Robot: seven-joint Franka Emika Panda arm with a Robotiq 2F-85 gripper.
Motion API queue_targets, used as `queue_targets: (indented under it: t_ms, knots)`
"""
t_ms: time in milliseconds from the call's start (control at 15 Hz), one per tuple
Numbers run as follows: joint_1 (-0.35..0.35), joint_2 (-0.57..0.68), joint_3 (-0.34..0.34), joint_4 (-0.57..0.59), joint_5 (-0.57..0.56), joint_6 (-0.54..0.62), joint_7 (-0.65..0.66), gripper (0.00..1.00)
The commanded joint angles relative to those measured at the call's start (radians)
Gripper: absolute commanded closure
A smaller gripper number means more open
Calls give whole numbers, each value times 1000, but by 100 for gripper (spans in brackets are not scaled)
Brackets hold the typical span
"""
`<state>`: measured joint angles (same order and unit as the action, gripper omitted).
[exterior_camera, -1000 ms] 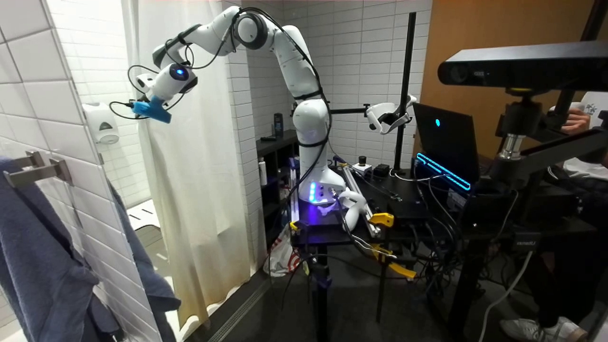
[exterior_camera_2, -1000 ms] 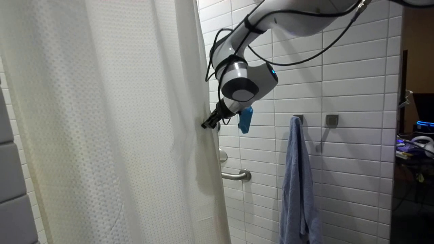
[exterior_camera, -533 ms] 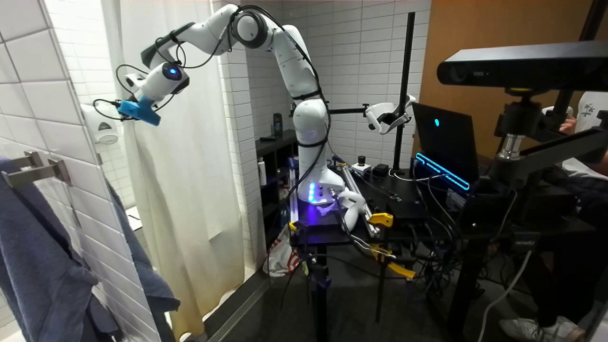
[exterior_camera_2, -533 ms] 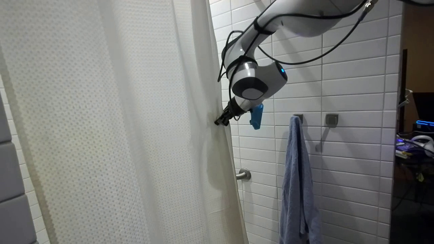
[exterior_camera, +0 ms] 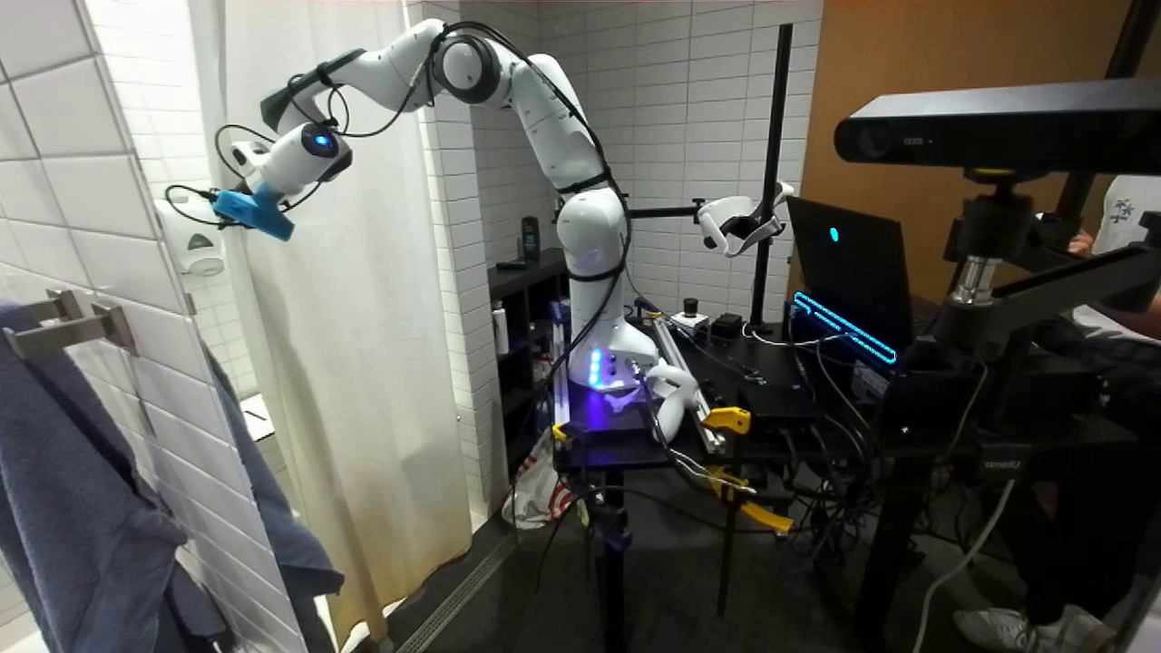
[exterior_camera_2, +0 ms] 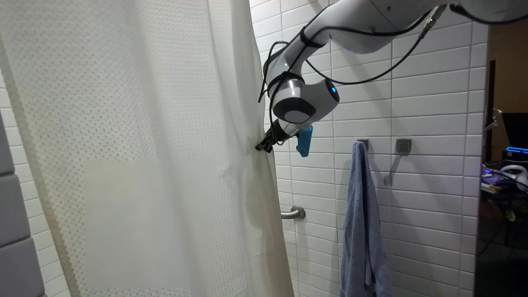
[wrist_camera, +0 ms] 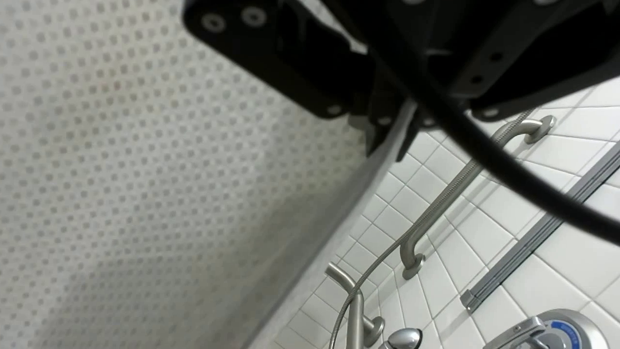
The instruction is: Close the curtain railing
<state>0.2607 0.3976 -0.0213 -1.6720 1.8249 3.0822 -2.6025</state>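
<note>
Along one side, the fingers [wrist_camera: 376, 137] pinch the cream, dot-patterned curtain [wrist_camera: 164, 174], softly folded.

"Any words you can read?"

"None I can spell out. In the wrist view, the shower valve [wrist_camera: 557, 332] has a blue band [wrist_camera: 567, 330] with pale lettering, too blurred to make out."

"And the long camera bar [exterior_camera: 998, 134] in an exterior view?"

"Small light characters [exterior_camera: 913, 141] on its dark front, illegible to me. Lower down, the black box [exterior_camera: 1004, 453] bears a pale word [exterior_camera: 1003, 464], also unreadable."

"Logos, then?"

"On the lid of the black laptop [exterior_camera: 854, 286] glows a light-blue oval emblem [exterior_camera: 834, 234], and the white plastic bag [exterior_camera: 537, 494] is printed with curved red bands [exterior_camera: 561, 498]. I can't put a brand name to either."
</note>
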Motion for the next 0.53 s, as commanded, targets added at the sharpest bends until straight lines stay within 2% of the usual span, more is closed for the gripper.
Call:
queue_targets:
  t_ms: [0, 267, 467]
  knots:
    - [80, 136, -85, 184, -11, 59, 0, 99]
    - [127, 243, -157, 290, -16, 102, 0, 99]
    - [120, 266, -156, 281, -23, 147, 3, 99]
